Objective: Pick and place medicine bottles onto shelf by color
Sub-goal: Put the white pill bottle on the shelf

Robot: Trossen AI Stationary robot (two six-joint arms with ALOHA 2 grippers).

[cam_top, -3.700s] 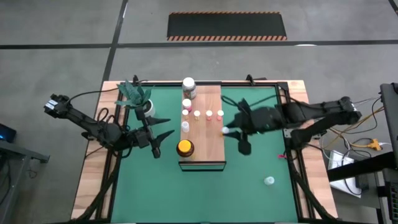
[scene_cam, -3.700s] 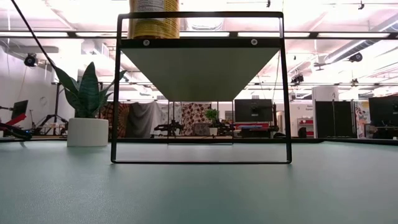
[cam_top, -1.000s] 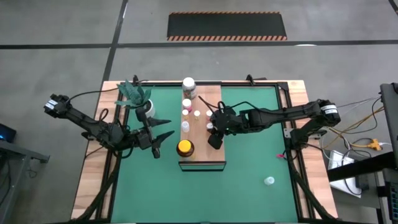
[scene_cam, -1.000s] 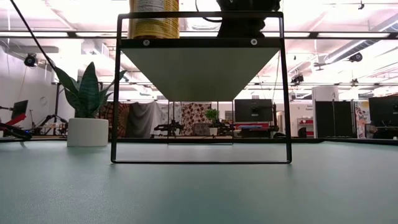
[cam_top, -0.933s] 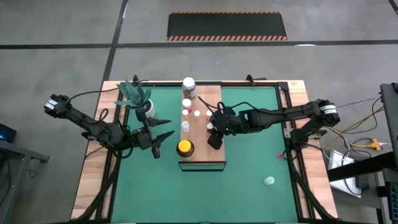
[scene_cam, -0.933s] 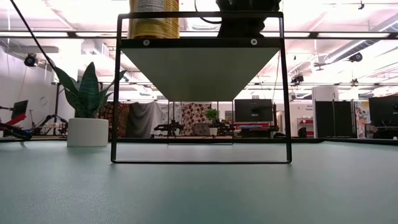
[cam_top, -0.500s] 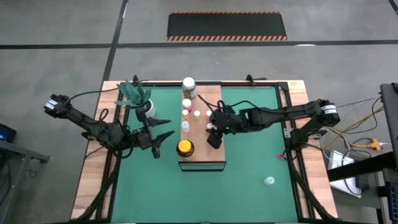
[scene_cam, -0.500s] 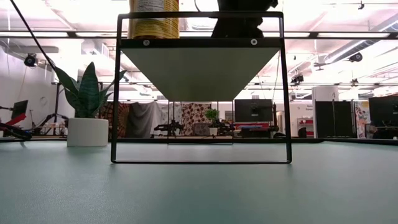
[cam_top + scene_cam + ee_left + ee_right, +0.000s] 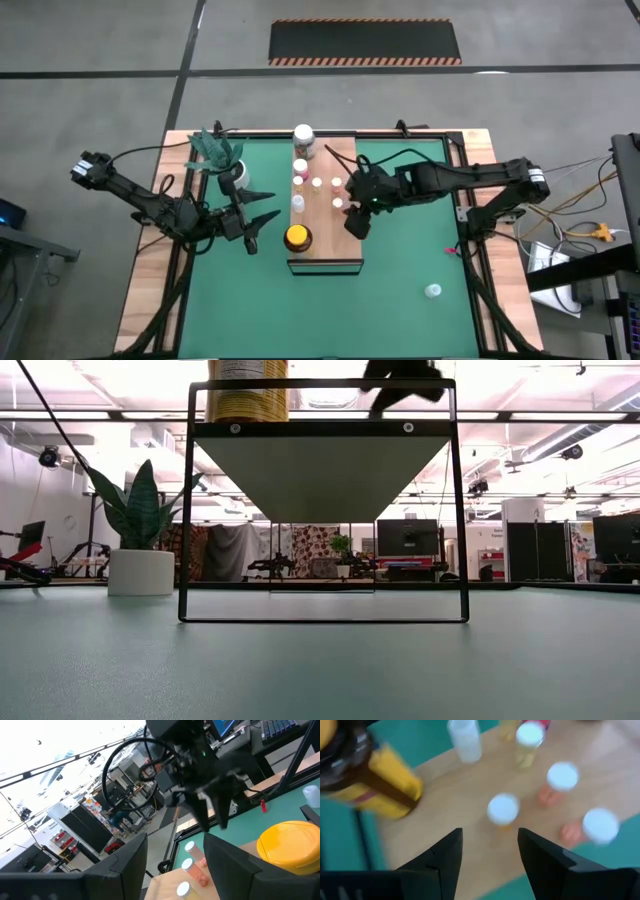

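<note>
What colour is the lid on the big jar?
Yellow. The big jar's lid shows best in the high view, near the shelf's front edge.

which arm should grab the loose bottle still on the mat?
Right. The loose bottle lies on the mat at the right near corner. The right gripper, open, hangs at the shelf's right edge; the left gripper waits left of the shelf.

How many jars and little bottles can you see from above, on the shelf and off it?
Large jars on the shelf: 2 (white-lidded jar, yellow-lidded jar)
Small bottles showing on the shelf: 6
Small bottle on the green mat: 1
Total: 9; the right gripper may hide more.
</note>
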